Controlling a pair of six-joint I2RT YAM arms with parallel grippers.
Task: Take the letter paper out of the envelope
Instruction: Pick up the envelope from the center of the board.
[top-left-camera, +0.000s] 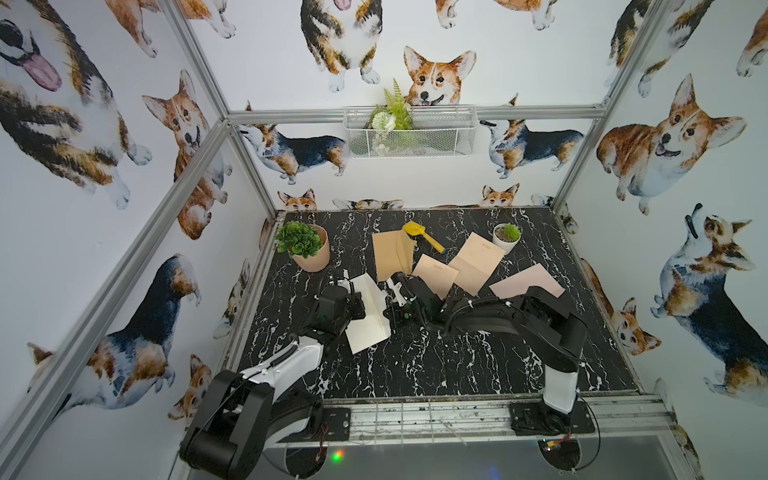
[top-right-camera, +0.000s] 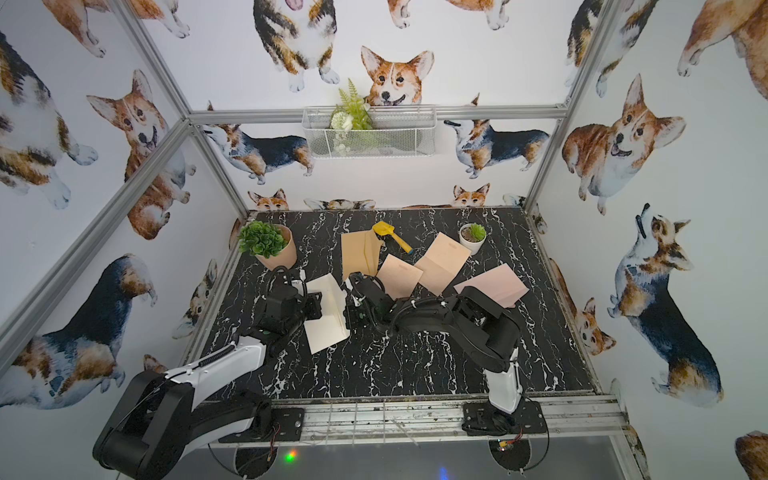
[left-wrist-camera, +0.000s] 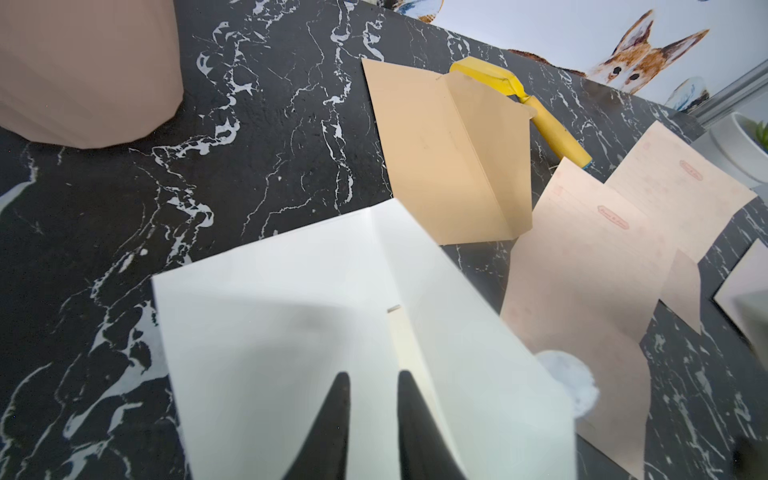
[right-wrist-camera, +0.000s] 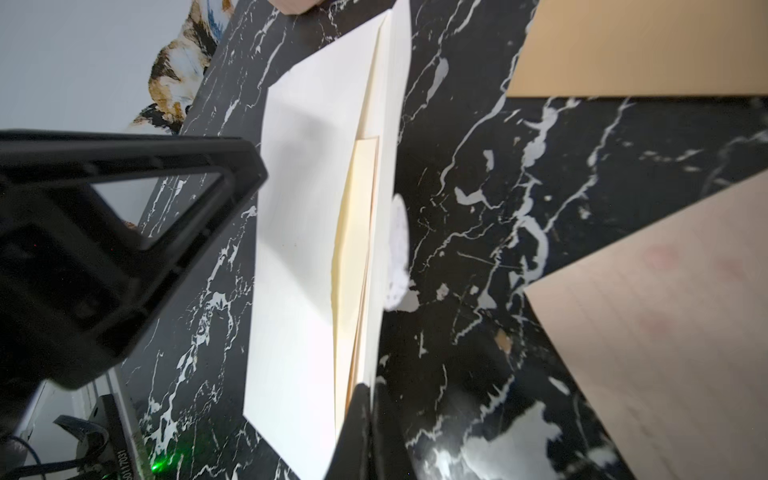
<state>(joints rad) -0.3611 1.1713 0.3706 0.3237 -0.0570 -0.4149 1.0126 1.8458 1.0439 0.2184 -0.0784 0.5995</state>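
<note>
On the black marble table (top-left-camera: 415, 374), my left gripper (left-wrist-camera: 374, 376) hangs with its fingers apart over the white envelope (top-left-camera: 368, 316), which lies open between both grippers. The cream letter paper (right-wrist-camera: 357, 232) sits in its mouth, and my right gripper (right-wrist-camera: 365, 390) is closed on the envelope's flap.

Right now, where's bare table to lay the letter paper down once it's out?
Widest bare patch: the front strip of the table, between the white envelope and the front rail. A smaller one lies between the terracotta pot and the kraft envelope. Crowded: beyond the right arm, where pink sheets, the yellow shovel and the kraft envelope overlap.
</note>
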